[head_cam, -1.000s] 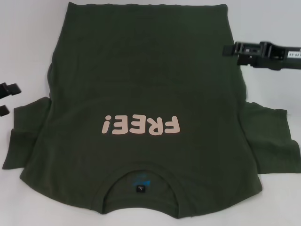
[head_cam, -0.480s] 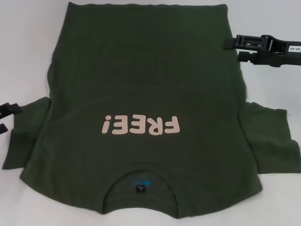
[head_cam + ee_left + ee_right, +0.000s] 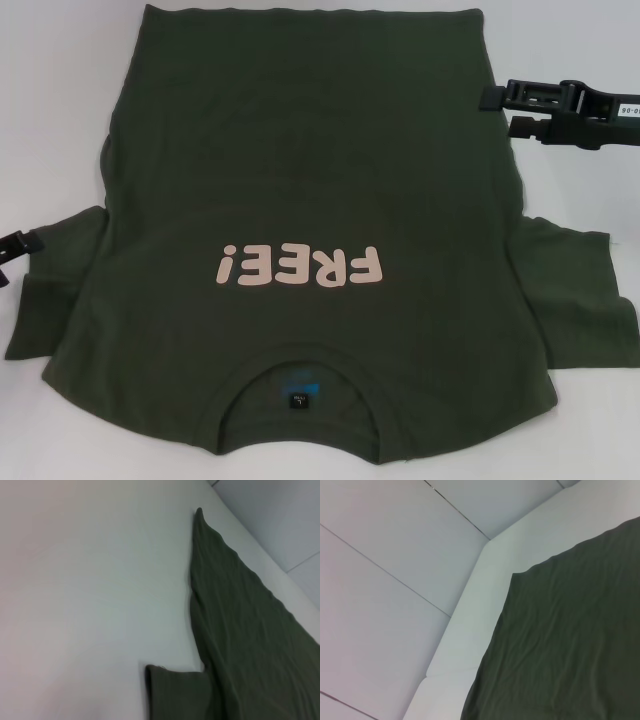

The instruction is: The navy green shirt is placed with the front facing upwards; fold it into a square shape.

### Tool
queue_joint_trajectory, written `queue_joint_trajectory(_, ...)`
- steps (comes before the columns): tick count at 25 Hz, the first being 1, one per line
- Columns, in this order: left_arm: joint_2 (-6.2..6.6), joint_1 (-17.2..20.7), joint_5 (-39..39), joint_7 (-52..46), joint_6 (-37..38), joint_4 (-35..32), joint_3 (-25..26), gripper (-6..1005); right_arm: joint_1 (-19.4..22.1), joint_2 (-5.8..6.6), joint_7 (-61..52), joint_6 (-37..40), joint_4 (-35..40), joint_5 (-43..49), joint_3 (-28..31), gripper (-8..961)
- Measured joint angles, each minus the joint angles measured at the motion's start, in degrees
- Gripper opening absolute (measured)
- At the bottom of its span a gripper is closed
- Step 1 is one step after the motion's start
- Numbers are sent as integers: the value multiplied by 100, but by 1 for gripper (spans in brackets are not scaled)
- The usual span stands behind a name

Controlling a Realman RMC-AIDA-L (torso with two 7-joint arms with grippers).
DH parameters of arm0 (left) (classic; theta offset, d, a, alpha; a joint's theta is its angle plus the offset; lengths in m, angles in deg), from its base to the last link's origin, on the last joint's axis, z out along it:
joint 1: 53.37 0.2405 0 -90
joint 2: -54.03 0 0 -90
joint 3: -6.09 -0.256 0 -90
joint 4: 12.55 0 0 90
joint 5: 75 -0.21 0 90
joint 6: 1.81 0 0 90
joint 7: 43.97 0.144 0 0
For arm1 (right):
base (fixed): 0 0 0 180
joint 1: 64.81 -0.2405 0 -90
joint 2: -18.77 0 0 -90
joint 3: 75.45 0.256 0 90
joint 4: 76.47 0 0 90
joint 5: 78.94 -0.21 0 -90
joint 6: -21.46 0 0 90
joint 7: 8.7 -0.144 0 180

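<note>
- Navy green shirt (image 3: 300, 200) spread flat on white table (image 3: 60, 100), front up, collar nearest the robot, both sleeves out.
- Right gripper (image 3: 492, 110) at shirt's right edge near the hem, 2 fingers apart, nothing between them.
- Left gripper (image 3: 12, 252) just beside left sleeve; fingers open.

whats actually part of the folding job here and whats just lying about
Part of the job:
- navy green shirt, spread flat, front up
- right gripper, open, at the shirt's edge near the hem
- left gripper, beside the sleeve at the picture's edge

Just there:
- white table under the shirt; nothing else lies on it
</note>
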Motion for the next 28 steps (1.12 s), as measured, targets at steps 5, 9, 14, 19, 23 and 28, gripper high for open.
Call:
queue_joint_trajectory(5, -8, -47, 21, 360, -205, 159, -4, 931, 6, 12, -46, 2, -2, 0, 1, 926)
queue_joint_trajectory(9, -21, -97, 0, 493, -360, 257, -58, 931, 11, 12, -56, 7, -2, 0, 1, 926)
queue_joint_trajectory(14, -58, -117, -8, 492, -506, 275, -268, 933, 17, 12, -57, 7, -2, 0, 5, 926)
queue_joint_trajectory(19, -75, -119, -14, 439, -455, 293, -368, 932, 15, 12, -65, 6, -2, 0, 44, 926)
queue_joint_trajectory(23, -97, -71, -16, 316, -368, 300, -377, 932, 13, 12, -80, 11, -2, 0, 86, 927)
queue_joint_trajectory(28, -97, -73, -17, 241, -201, 275, -385, 933, 13, 13, -81, 13, -2, 0, 139, 927)
